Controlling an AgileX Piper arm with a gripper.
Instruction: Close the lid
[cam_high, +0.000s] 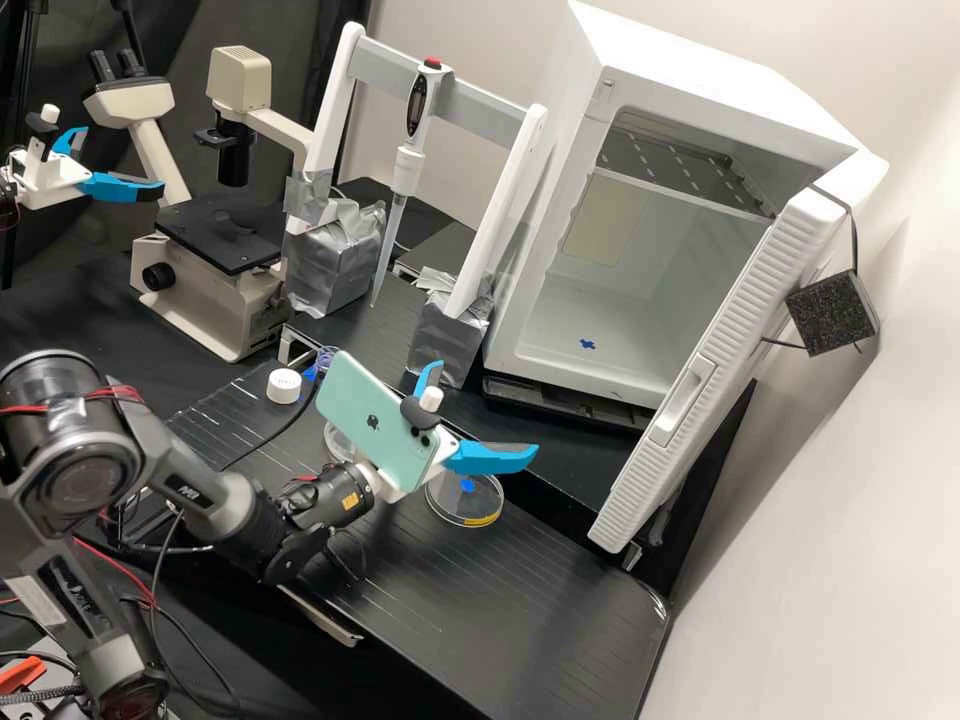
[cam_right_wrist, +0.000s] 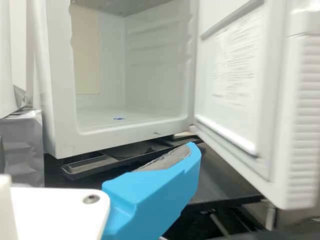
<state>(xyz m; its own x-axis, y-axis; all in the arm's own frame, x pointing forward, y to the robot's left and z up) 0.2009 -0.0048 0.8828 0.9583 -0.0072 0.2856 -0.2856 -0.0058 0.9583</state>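
Standing open, ribbed white refrigerator door, handle in high view, inner printed sheet in wrist view, gripper spread wide, empty.

A laboratory bench, shown by the microscope, the pipette and a petri dish.

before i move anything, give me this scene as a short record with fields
tool: open, empty, above the bench
cabinet: white, blue mark on its floor
door: standing open
task status: not closed yet
clear dish: on the bench, yellow mark at its edge
white cap: on the bench
pipette: upright between two white posts
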